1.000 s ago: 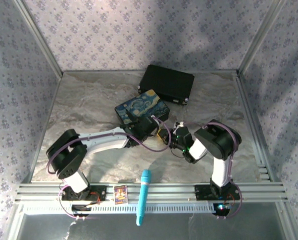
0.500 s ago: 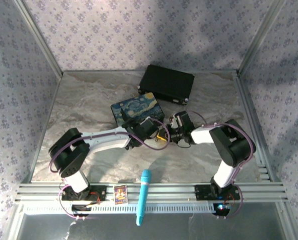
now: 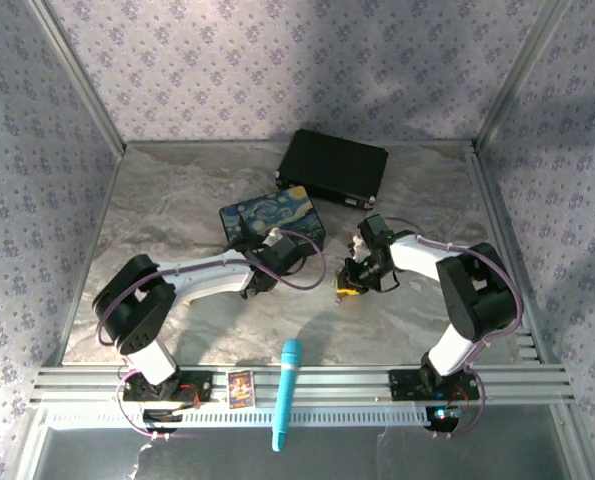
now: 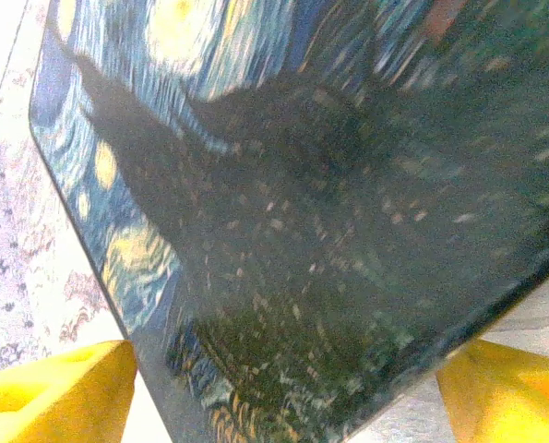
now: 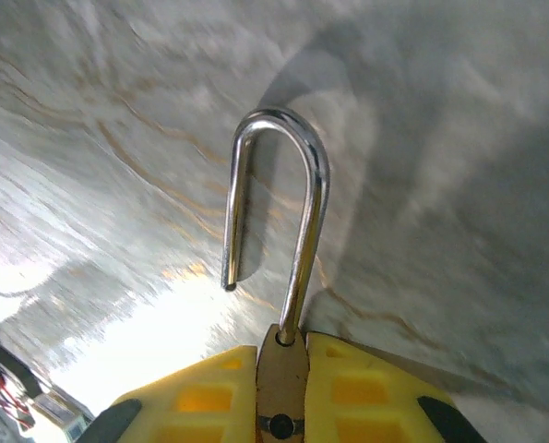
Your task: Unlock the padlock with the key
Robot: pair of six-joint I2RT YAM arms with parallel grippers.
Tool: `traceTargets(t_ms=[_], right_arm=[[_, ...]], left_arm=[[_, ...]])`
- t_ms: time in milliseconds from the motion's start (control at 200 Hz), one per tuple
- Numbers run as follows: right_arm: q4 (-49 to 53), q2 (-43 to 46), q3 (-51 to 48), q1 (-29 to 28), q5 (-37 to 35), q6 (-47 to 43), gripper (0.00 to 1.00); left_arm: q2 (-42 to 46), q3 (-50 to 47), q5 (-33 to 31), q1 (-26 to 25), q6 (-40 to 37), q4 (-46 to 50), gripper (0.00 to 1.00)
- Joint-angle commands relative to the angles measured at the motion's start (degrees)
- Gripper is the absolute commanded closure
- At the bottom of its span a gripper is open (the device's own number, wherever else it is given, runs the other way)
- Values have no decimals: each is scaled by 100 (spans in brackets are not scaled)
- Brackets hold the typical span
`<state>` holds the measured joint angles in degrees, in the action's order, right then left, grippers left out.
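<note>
Landmark: the painted box (image 3: 273, 222), a flat rectangular case with rounded corners and a glossy swirling blue-and-yellow night-sky print, lying on the marble-patterned desk (image 3: 177, 200).

Left hand (image 4: 279, 392): jaws spread wide. Its two yellow plastic fingertips (image 4: 53, 388) sit at either side of the wrist view, with a corner of the box between them. The box surface there is dark and speckled with reflections. Contact with the box cannot be determined.

Right hand (image 5: 283, 358): clamped on the padlock (image 5: 282, 378), to the right of the box and slightly nearer, clear of it. The brass body is a narrow tan slab pinched between ribbed yellow pads. The shackle (image 5: 304, 231) is a thin polished steel hoop. One leg is seated in the body; the other ends free above the desk.

Black case (image 3: 334, 166): matte, rectangular, just beyond the box's far right corner.

Blue marker (image 3: 286, 392): cylindrical, well to the near side of the box, lying across the ridged metal rail (image 3: 497, 380).
</note>
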<state>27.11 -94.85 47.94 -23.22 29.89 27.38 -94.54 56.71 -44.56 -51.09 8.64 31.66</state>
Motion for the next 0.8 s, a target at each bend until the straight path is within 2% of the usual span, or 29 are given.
traceTargets(t_ms=[0, 70, 170, 415, 535, 645, 670, 705, 710, 725, 795], right_arm=[[1218, -141, -120, 34, -867, -435, 85], [1275, -153, -39, 30, -900, -469, 80], [1353, -15, 13, 2, -1105, -475, 66], [1506, 311, 123, -67, -1340, -469, 59], [1516, 611, 113, -129, -1618, -468, 48], [1281, 1152, 118, -157, -1981, -478, 33], [1234, 1298, 144, -179, -2121, -477, 22], [1195, 1481, 193, -184, -2340, -473, 15], [1193, 1510, 200, -188, -2357, -472, 13], [1175, 1593, 226, -188, -2462, -467, 3], [1024, 1958, 339, -200, -2878, -454, 1]], left_arm=[[340, -204, -62, 264, -1, -137, 16], [411, -255, -65, 387, -81, -177, 16], [527, -356, -20, 468, -158, -255, 16], [803, -476, 102, 518, -40, -318, 16], [1022, -516, 140, 543, 76, -184, 16], [1515, -729, 455, 534, 146, -265, 15], [1678, -811, 567, 539, 153, -326, 15], [1927, -908, 710, 546, 191, -389, 15], [1964, -921, 741, 547, 200, -393, 14], [2066, -951, 796, 546, 228, -410, 3], [2501, -1081, 1047, 579, 291, -499, 0]])
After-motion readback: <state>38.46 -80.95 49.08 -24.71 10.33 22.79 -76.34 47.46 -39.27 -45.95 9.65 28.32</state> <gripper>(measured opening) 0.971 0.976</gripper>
